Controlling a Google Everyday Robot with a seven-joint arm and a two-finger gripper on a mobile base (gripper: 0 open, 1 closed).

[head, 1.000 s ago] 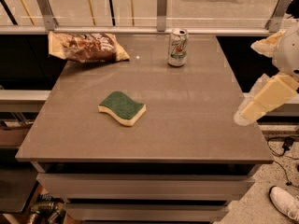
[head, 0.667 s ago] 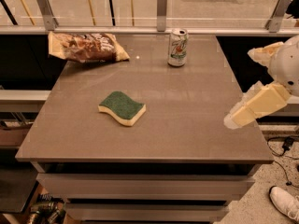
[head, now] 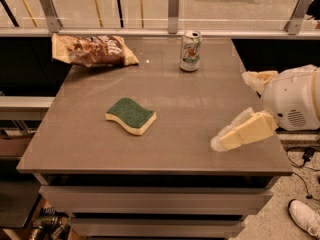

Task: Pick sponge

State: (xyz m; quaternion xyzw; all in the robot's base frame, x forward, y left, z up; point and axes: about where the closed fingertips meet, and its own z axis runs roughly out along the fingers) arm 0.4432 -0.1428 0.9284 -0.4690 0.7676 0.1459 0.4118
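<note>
The sponge (head: 131, 115), with a dark green scouring top over pale yellow foam and a wavy edge, lies flat on the grey table (head: 165, 154), left of centre. My gripper (head: 226, 136) reaches in from the right edge of the camera view, over the table's front right part. It is cream-coloured, points left towards the sponge, and is well apart from it. It holds nothing. The white arm housing (head: 292, 101) sits behind it at the right edge.
A crinkled brown snack bag (head: 92, 50) lies at the table's back left corner. A soda can (head: 190, 50) stands upright at the back, right of centre. A glass railing (head: 172, 6) runs behind the table. A white shoe (head: 305, 216) is on the floor at lower right.
My gripper has moved left and lower, from beyond the table's right edge to over its front right part, closer to the sponge. The sponge, bag and can have not moved.
</note>
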